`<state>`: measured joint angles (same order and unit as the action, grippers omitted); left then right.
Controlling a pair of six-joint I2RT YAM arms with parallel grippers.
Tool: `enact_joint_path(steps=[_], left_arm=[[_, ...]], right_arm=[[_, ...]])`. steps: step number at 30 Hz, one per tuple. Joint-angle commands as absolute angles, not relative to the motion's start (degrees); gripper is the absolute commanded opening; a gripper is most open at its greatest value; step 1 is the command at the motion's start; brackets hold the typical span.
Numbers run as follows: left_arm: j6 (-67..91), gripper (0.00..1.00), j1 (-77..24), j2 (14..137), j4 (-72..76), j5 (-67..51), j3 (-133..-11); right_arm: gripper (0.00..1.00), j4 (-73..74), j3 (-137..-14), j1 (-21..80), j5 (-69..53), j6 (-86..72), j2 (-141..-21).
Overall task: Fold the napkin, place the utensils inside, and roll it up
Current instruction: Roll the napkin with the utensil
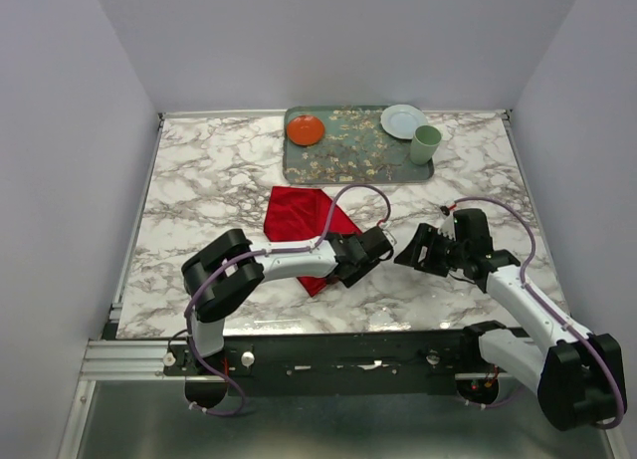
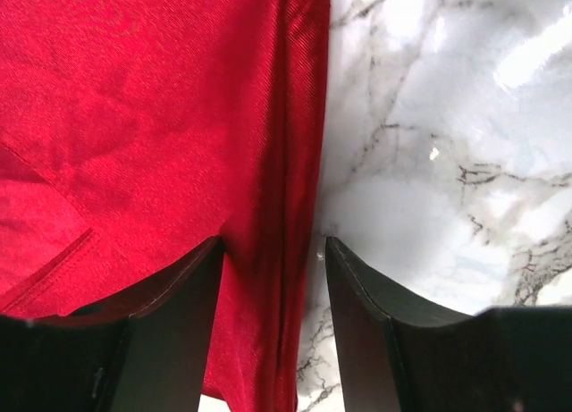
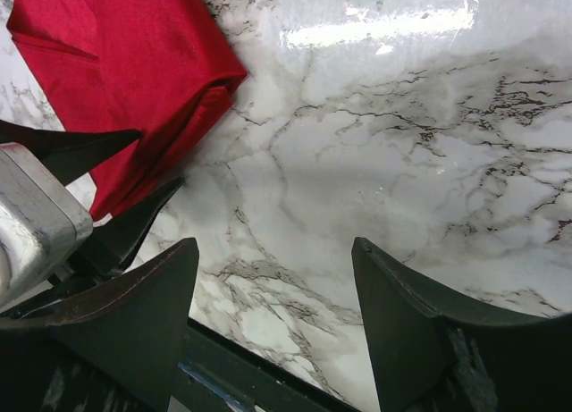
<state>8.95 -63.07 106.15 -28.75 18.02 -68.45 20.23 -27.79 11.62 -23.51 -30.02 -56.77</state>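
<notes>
The napkin [image 1: 299, 218] is a bright red cloth, folded, lying on the marble table [image 1: 199, 180] in front of the tray. My left gripper [image 1: 346, 268] is low at the napkin's near right edge. In the left wrist view the gripper [image 2: 273, 251] is open, and the napkin's [image 2: 134, 117] folded edge runs between its jaws. My right gripper [image 1: 410, 252] is just right of it, open and empty over bare marble [image 3: 273, 251]. The right wrist view also shows the napkin [image 3: 125, 63] and the left gripper's fingers [image 3: 85, 148]. The utensils are not visible in any view.
A patterned grey-green tray [image 1: 358, 150] stands at the back. A small orange-red plate [image 1: 306, 130] lies on it, and a white plate [image 1: 403, 120] and a pale green cup [image 1: 426, 143] are at its right end. The table's front edge [image 3: 268, 376] is close below the right gripper.
</notes>
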Motion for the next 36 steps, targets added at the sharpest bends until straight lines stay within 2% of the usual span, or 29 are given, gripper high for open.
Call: enact_joint_path(steps=[1, 7, 13, 17, 22, 23, 25, 28, 30, 36], left_arm=[[7.38, 0.56, -60.82, 108.54, -26.63, 17.14, -66.01], [7.03, 0.55, -59.33, 110.65, -26.72, 14.07, -66.45], [6.77, 0.47, -57.66, 111.97, -27.69, 9.41, -67.24], [7.47, 0.22, -57.39, 112.50, -27.25, 7.47, -67.15], [8.79, 0.17, -56.25, 112.24, -25.84, 3.26, -67.32], [9.31, 0.00, -56.08, 111.98, -25.58, 1.86, -67.50], [11.24, 0.00, -54.77, 110.75, -24.53, 0.10, -67.59], [15.10, 0.00, -51.78, 109.25, -22.51, -9.21, -66.98], [16.43, 0.00, -50.63, 107.94, -20.23, -14.73, -65.93], [20.12, 0.00, -49.31, 105.82, -15.39, -20.12, -63.90]], right_arm=[[0.78, 18.46, -26.63, 11.42, -24.96, -30.76, -57.74], [0.78, 17.75, -26.28, 11.34, -25.05, -30.85, -58.53], [0.78, 17.23, -25.93, 11.43, -25.93, -30.94, -59.59], [0.78, 16.18, -25.58, 11.42, -27.07, -31.64, -60.56], [0.81, 10.47, -23.56, 11.43, -31.54, -35.32, -61.61], [0.89, 8.98, -22.25, 11.43, -32.34, -36.46, -61.79], [0.95, 7.03, -21.97, 11.43, -31.65, -39.37, -62.05], [0.97, 3.44, -21.09, 11.43, -31.20, -42.09, -62.75], [0.96, 0.46, -20.75, 11.51, -31.90, -43.67, -65.03], [0.91, -11.04, -19.16, 13.79, -32.87, -53.94, -71.09]])
